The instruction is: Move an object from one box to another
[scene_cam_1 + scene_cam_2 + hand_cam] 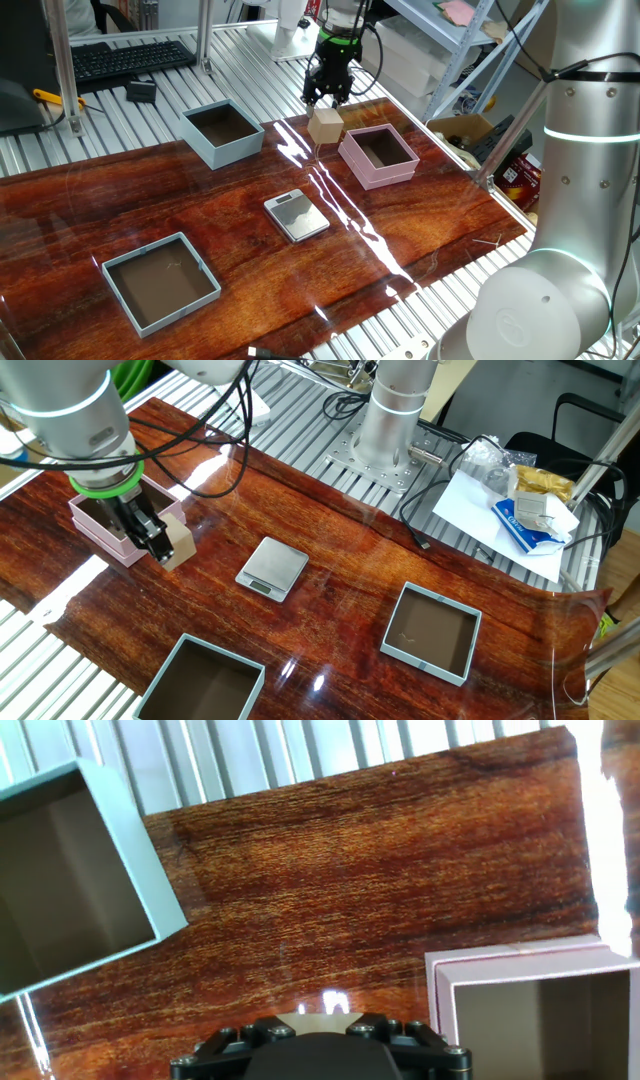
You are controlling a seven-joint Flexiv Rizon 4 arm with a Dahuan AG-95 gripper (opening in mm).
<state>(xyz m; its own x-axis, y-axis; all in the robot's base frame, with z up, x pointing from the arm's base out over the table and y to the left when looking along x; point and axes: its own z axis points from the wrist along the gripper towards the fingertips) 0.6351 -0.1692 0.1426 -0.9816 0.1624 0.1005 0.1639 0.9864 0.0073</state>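
My gripper is shut on the object, a small tan cube, and holds it well above the wooden table. The cube hangs beside the pink box, on the side toward the tall light blue box. In the hand view only the cube's top edge shows between the black jaws. There the pink box lies lower right and the blue box upper left. Both boxes have nothing inside.
A flat silver scale lies mid-table. A wider, shallower grey-blue tray sits at the near left. My own arm stands at the right. A keyboard and shelving lie beyond the table's far edge.
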